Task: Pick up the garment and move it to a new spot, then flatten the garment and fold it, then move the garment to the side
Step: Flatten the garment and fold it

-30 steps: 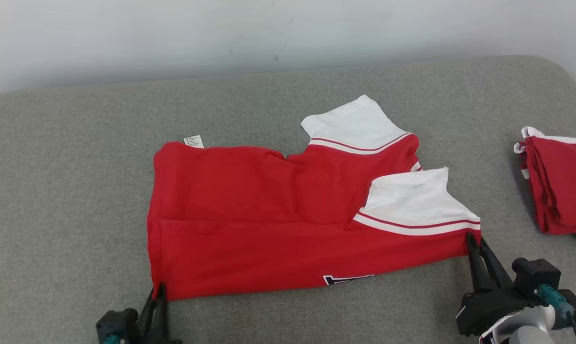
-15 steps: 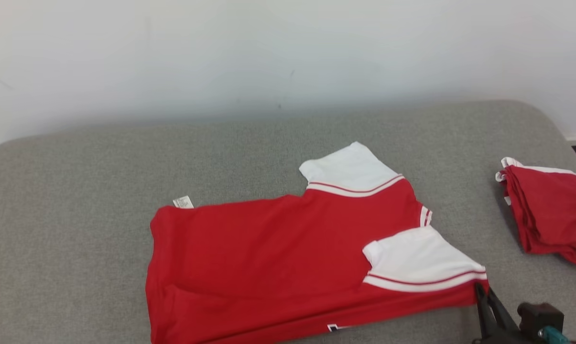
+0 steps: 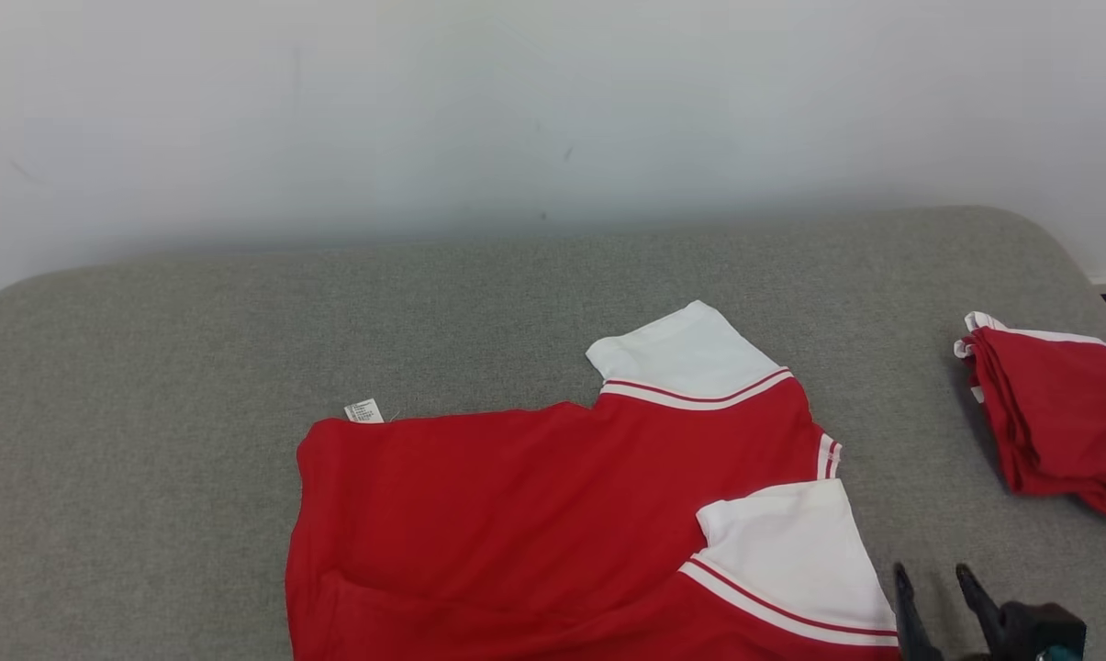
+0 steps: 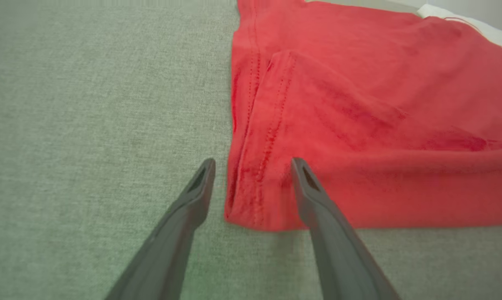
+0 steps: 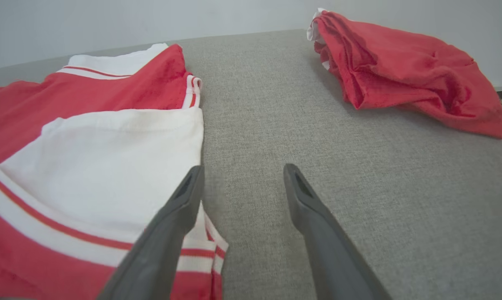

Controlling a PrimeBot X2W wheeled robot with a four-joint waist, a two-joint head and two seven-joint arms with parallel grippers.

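Now, with the garment [image 3: 534,514] half-folded by the front edge of the grey cushion [image 3: 195,367] and the left gripper [image 4: 253,161] and right gripper [image 5: 241,168] both spread wide at its near corners, draw them clear without dragging cloth before refolding.

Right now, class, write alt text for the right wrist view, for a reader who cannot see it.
The right tool, its two dark fingers open, hangs above a grey padded surface, just beside the white sleeve of a red shirt lying flat at left. A second red garment sits bunched at upper right, before a pale wall.
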